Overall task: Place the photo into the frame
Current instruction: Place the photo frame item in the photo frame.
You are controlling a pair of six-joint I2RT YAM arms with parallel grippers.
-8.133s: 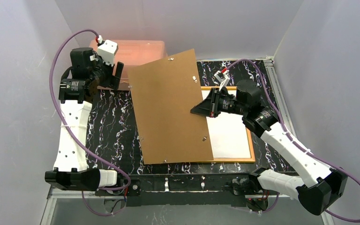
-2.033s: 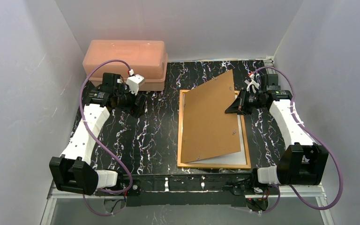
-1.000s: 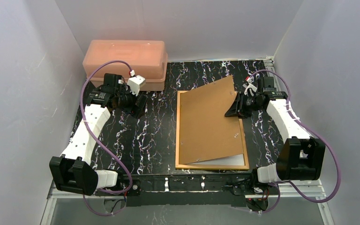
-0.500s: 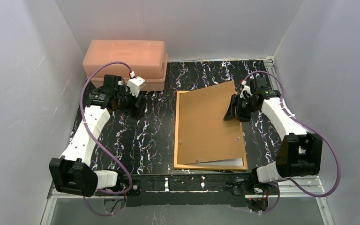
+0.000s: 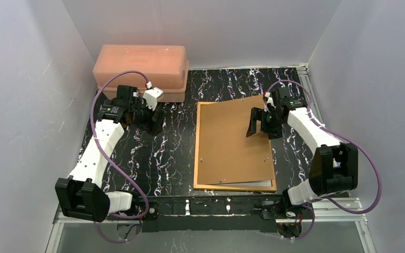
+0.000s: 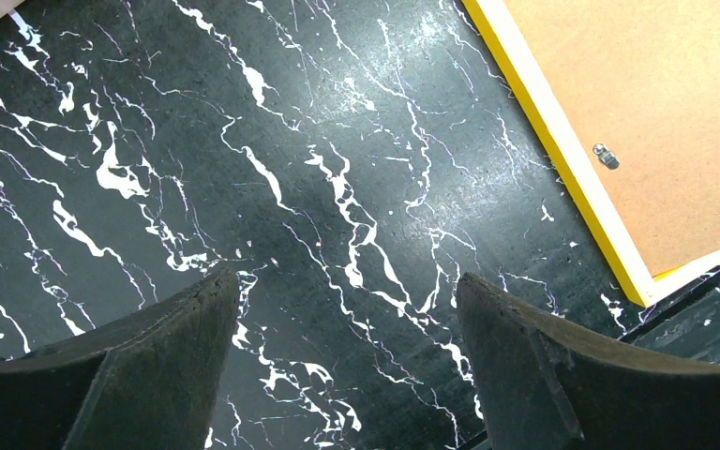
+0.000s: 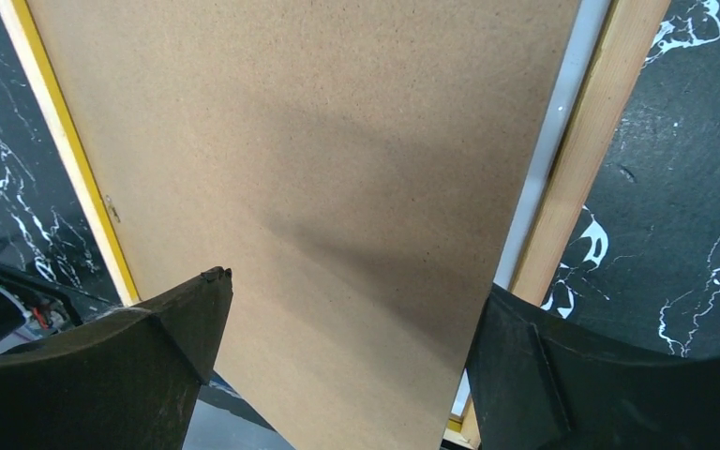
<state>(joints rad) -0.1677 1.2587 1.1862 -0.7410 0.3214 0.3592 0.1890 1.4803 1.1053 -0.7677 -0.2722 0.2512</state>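
Most of the job looks done, though not tidily. The frame [image 5: 195, 150] lies flat on the black marbled table [image 5: 174, 158], right of centre, its wooden back side up. The brown backing board [image 5: 232, 142] lies on top of it. The photo [image 5: 262, 183] shows only as a thin white sliver along the board's near and right edges, so it appears to sit inside the frame with its plain back up; how squarely it sits cannot be told, since the board hides the rest of it. The board itself is skewed. Its far right corner overhangs the frame's top edge, and along the right side a strip of wood stays uncovered, so I judge it is resting on the frame and not dropped into the recess. What seems left is to square the board into place and, if required, turn the small metal clips [image 5: 202, 159] to lock it. The right gripper [image 5: 258, 130] hovers over the board's far right part, jaws spread wide and nothing between them. The left gripper [image 5: 155, 124] is equally wide and empty above bare table, well apart from the frame and near the pink plastic box [image 5: 140, 63].
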